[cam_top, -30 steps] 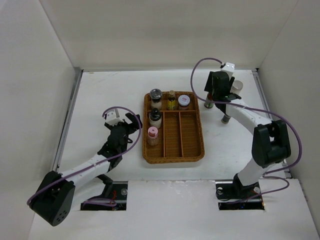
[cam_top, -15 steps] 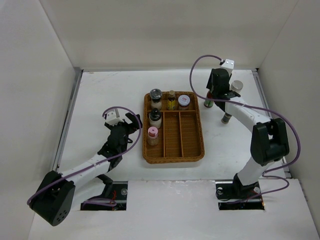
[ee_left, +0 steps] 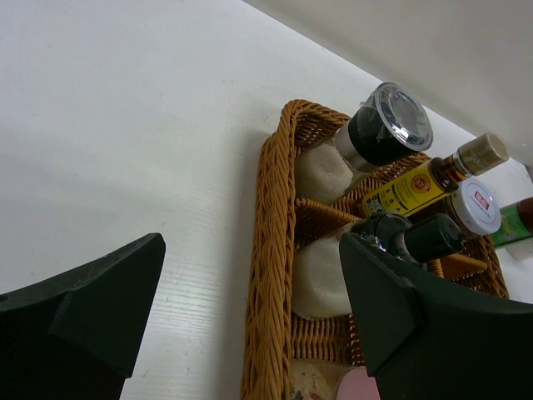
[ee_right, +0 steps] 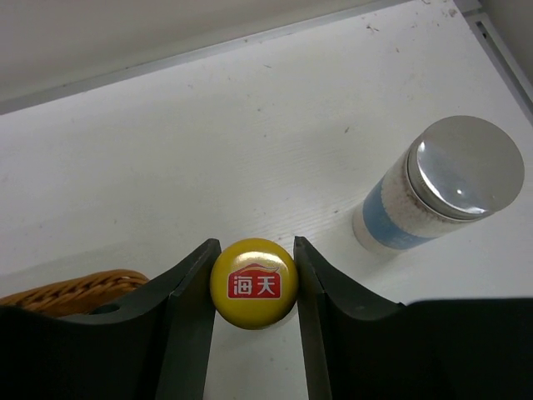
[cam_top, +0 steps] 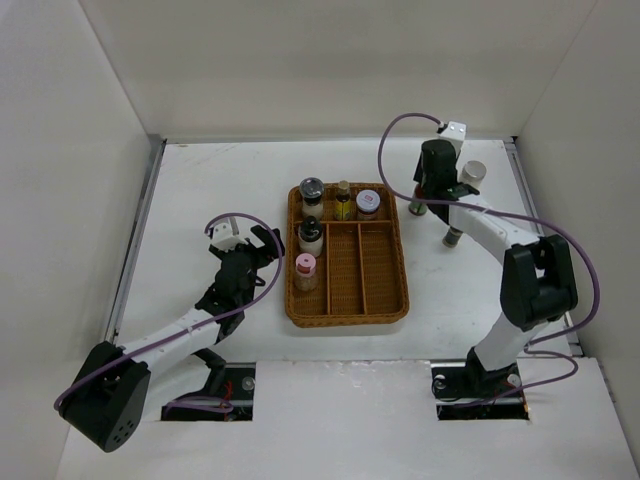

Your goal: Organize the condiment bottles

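I've got the right gripper (ee_right: 254,257) clamped on the yellow-capped bottle (ee_right: 254,285), arm stretched back; left gripper (ee_left: 250,254) gapes beside the wicker tray (ee_left: 271,218).

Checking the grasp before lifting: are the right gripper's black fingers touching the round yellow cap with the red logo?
Touching. The right wrist view shows both fingers flush against the yellow cap, with no gap on either side.
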Controlling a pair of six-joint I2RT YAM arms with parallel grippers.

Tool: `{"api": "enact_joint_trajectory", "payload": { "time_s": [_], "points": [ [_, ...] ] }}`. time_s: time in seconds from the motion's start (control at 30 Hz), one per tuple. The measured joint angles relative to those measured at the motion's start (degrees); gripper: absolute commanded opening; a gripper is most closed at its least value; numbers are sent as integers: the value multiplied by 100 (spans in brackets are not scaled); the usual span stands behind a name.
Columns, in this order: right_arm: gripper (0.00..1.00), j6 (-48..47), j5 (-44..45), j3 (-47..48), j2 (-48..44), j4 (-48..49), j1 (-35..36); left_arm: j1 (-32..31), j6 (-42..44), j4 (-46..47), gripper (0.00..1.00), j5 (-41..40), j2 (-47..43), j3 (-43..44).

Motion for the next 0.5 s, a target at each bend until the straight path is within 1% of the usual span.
{"api": "enact_joint_trajectory", "payload": {
  "time_s": [0.13,0.23,0.37,0.5],
  "points": [
    [25,-142,173,-289,-446,-103,144,0,0,0,86,0,0,0],
    [25,-317,321,-442,-1108,-214,396,0,0,-2,86,0,0,0],
    [25,-446,439,-544,-2155,-197,975,-2,0,4,86,0,31,0],
    [25,-498,496,-640,-2868,-164,1696,2,0,7,86,2,42,0]
  ]
}}
